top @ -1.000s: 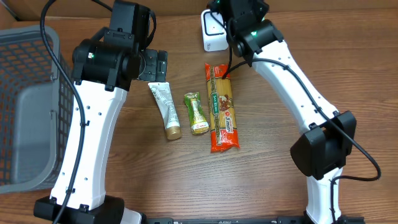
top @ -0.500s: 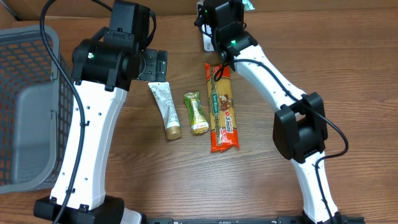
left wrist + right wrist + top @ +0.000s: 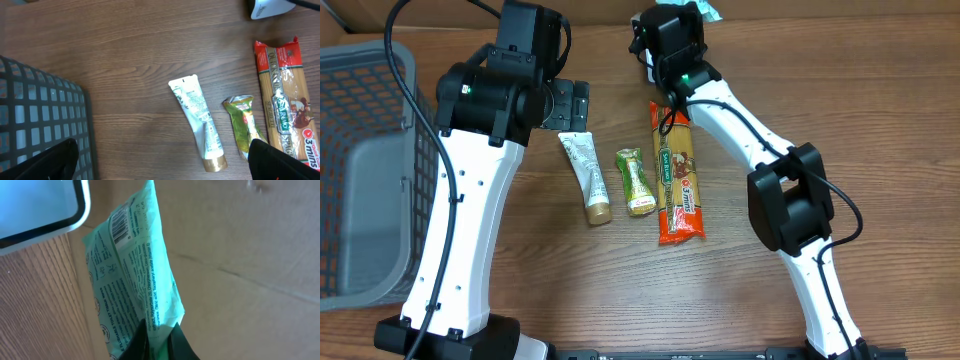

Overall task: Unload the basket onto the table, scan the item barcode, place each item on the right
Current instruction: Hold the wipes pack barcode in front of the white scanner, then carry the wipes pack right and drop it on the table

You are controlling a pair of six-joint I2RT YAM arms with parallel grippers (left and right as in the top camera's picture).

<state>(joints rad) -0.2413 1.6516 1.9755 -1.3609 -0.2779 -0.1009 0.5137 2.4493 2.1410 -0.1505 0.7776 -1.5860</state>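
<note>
Your right end effector (image 3: 158, 336) is clamped on the near edge of the green tissue pack (image 3: 132, 275), held up at the far edge of the worktop (image 3: 125, 60). Pack's long axis runs straight away from grip. Barcode (image 3: 120, 224) at far end, just beside corner of white scanner (image 3: 40, 205), which lies to its left in the wrist view. Judgement: barcode not yet square to scanner; shift that end toward it. Right arm is the farther one. Left end effector (image 3: 568, 104) wide open, empty, well apart.
</note>
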